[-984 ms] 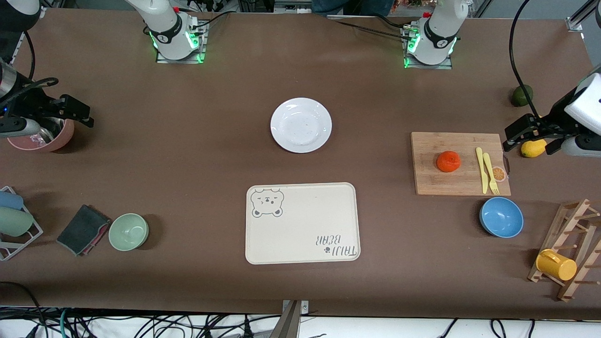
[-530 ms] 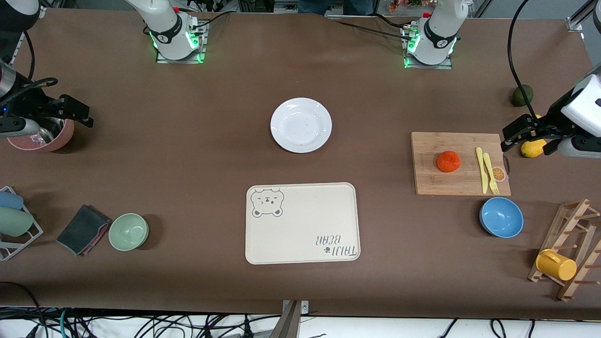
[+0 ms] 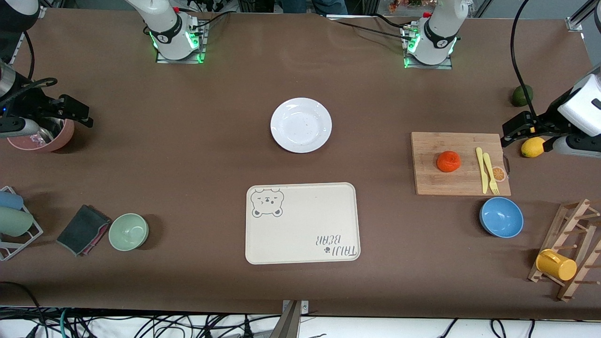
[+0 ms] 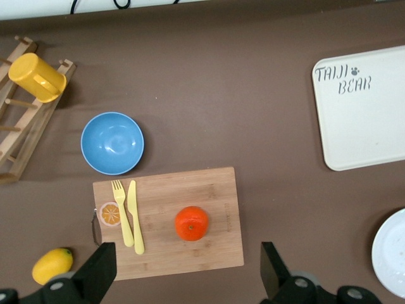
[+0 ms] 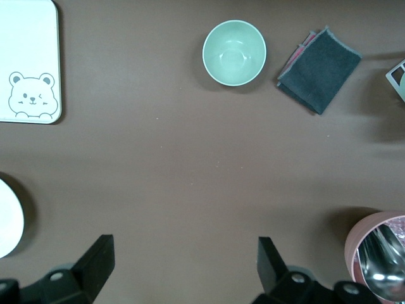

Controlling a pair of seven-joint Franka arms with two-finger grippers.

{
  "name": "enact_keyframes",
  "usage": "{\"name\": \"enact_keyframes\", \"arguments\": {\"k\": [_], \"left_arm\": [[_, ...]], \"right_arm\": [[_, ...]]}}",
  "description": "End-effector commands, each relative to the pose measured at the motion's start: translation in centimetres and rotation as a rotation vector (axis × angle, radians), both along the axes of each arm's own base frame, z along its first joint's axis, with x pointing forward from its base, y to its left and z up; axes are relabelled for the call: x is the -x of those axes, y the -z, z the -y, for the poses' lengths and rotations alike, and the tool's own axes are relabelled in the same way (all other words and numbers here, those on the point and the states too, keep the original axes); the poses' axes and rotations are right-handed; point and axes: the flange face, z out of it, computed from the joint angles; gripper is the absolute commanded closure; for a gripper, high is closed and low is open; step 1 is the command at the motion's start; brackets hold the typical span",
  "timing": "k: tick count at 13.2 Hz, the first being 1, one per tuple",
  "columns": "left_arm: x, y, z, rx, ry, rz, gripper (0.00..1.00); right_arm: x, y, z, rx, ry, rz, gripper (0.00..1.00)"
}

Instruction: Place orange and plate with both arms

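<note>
The orange [image 3: 448,161] [image 4: 191,223] lies on a wooden cutting board [image 3: 460,185] toward the left arm's end of the table. The white plate [image 3: 301,125] sits bare mid-table, farther from the front camera than the bear tray [image 3: 300,225]; slivers of it show in both wrist views [image 4: 393,254] [image 5: 7,223]. My left gripper [image 3: 527,138] [image 4: 185,272] hangs open and empty over the board's end by a lemon [image 3: 532,148]. My right gripper [image 3: 54,118] [image 5: 183,266] hangs open and empty beside a pink bowl [image 3: 58,138].
A yellow knife and fork [image 3: 486,170] lie on the board. A blue bowl [image 3: 501,217], a wooden rack with a yellow cup [image 3: 556,265] and a dark green fruit [image 3: 521,95] surround it. A green bowl [image 3: 128,231] and grey cloth [image 3: 83,229] lie at the right arm's end.
My left gripper has shifted slightly, uncovering more of the lemon. The right arm, the orange and the plate have not moved.
</note>
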Motion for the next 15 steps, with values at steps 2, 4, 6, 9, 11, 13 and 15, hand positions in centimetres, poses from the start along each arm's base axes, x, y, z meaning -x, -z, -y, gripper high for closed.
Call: {"name": "enact_keyframes", "arguments": {"k": [2, 4, 6, 9, 11, 13, 15], "left_arm": [[0.6, 0.3, -1.6, -0.025, 0.042, -0.052, 0.0], [0.9, 0.8, -2.0, -0.037, 0.04, -0.086, 0.0], [1.3, 1.2, -2.3, -0.075, 0.044, -0.127, 0.0], [1.4, 1.0, -2.1, -0.087, 0.048, -0.13, 0.0], [1.4, 0.9, -2.4, -0.083, 0.043, -0.129, 0.0], [1.4, 0.9, -2.4, -0.083, 0.039, -0.129, 0.0], [1.4, 0.9, -2.4, -0.081, 0.043, -0.129, 0.0]], "right_arm": [[0.2, -0.1, 0.2, -0.001, 0.004, -0.003, 0.0], [0.0, -0.1, 0.3, 0.0, 0.008, 0.004, 0.0], [0.2, 0.0, 0.2, 0.0, 0.01, -0.005, 0.0], [0.2, 0.0, 0.2, 0.0, 0.007, -0.005, 0.0], [0.0, -0.2, 0.2, -0.001, 0.011, 0.006, 0.0], [0.0, -0.2, -0.2, -0.001, 0.006, 0.006, 0.0], [0.2, -0.3, -0.6, 0.001, 0.0, 0.002, 0.0]]}}
